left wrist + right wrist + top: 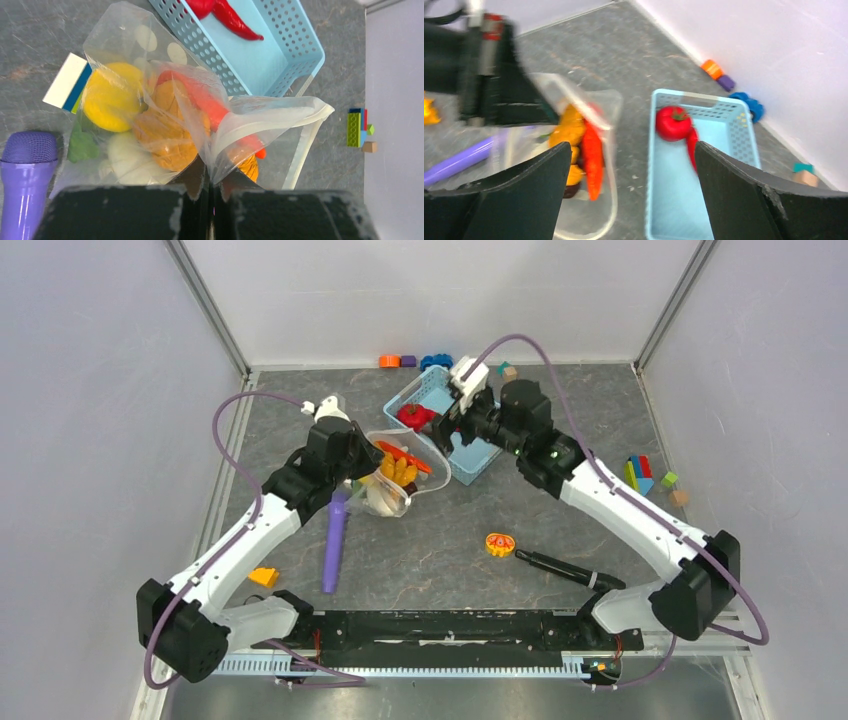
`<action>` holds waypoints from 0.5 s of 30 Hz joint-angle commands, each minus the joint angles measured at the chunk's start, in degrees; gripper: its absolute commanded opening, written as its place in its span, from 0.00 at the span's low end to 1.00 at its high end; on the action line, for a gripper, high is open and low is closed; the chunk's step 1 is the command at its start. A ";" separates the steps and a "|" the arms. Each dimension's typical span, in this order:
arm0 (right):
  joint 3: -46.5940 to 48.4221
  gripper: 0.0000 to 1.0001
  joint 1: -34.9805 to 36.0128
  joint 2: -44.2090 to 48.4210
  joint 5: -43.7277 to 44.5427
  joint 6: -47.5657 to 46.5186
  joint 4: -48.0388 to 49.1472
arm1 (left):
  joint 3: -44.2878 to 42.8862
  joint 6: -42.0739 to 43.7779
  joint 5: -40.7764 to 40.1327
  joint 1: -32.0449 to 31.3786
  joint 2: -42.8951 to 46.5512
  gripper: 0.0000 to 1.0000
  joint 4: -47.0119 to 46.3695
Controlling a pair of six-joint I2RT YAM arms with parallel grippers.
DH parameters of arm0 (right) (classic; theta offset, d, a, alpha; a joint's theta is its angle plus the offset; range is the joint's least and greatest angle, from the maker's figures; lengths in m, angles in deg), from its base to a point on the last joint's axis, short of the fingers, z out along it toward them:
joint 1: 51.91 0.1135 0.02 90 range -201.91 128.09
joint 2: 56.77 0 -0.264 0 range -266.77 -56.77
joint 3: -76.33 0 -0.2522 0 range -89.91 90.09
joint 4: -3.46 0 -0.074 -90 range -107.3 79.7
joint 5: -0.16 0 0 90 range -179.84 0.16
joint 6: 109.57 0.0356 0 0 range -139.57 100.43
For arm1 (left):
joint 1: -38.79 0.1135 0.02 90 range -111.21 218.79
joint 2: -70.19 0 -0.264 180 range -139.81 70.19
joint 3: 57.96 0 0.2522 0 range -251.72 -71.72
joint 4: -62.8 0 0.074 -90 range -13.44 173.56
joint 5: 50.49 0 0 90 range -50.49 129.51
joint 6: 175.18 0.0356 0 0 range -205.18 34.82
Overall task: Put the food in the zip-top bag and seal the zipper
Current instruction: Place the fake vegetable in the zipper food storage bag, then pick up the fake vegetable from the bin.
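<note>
Top external view: the left gripper (362, 462) is clamped tight on the near edge of the clear, floppy polka-dot zip-top bag (398, 485), which is held up just beside the light-blue lattice plastic basket (472, 458). The right gripper (450, 425) hangs over the basket with its jaws spread wide and nothing in them. The round red toy tomato (412, 415) sits in the basket's far-left corner, just to the left of that gripper, so the right arm is by far the nearer of the 2.

Left wrist view: the bag (270, 117) fans away from the pinched fold, its long axis running from the left gripper (210, 187) toward the basket (295, 55). Its mouth seems to face the basket. Inside lie the yellow toy pepper (110, 97), the long orange toy carrot (205, 102) and the white toy egg (127, 157). The curved red toy chili (235, 22) lies in the basket, its pointed tip toward the basket's middle.

Right wrist view: between the wide-apart fingers of the right gripper (633, 147), the tomato (673, 122) lies ahead and slightly right. The chili (692, 145) touches it, its long axis along the basket's length and partly hidden behind the right finger. The next pick probably calls for a long descent there.
</note>
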 commanded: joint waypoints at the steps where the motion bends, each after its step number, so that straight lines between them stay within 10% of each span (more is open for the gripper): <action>1: 5.53 0.98 -7.50 -4.19 -0.24 2.22 0.60 | -4.67 -0.59 -5.17 0.38 3.01 0.02 -1.32; 15: 23.78 0.98 -18.09 -32.81 -9.53 -17.87 -10.43 | -6.50 1.16 -15.95 0.68 6.65 0.02 -0.88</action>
